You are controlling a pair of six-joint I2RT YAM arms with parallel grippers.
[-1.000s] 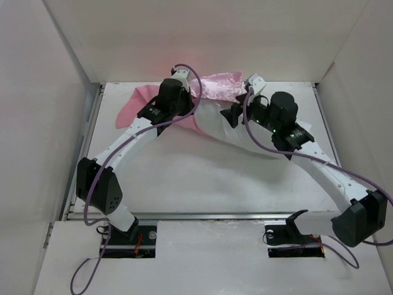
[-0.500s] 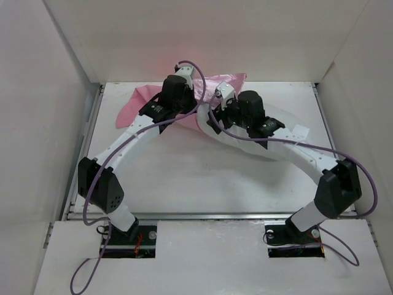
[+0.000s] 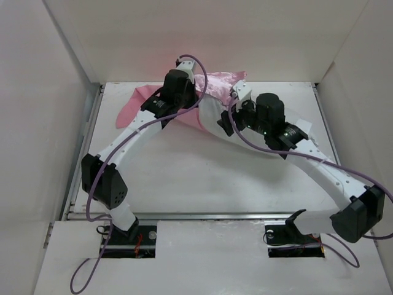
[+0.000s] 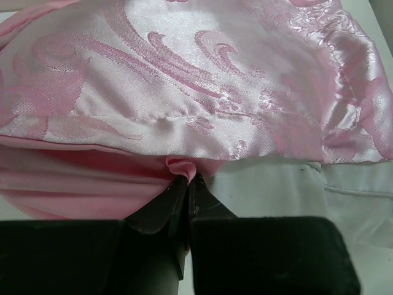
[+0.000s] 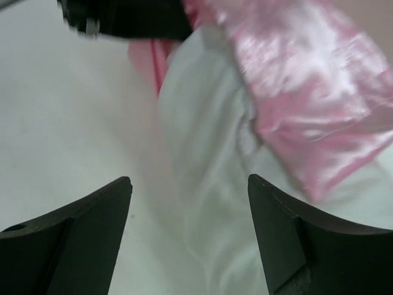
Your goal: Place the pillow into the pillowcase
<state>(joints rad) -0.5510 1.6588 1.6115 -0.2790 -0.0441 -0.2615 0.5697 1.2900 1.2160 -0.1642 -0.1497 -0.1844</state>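
Over the table (image 3: 184,184), the right gripper (image 5: 189,183) is spread wide above the pillow (image 5: 209,153). Farther back, the pillowcase (image 4: 184,92) hem is pinched tight by the left gripper (image 4: 184,179), and the pillow's far end is draped in pink.

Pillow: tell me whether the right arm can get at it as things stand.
Probably yes. The right gripper stands open directly over the pillow, above its bare white part, with nothing between. The pillowcase covers only one end.
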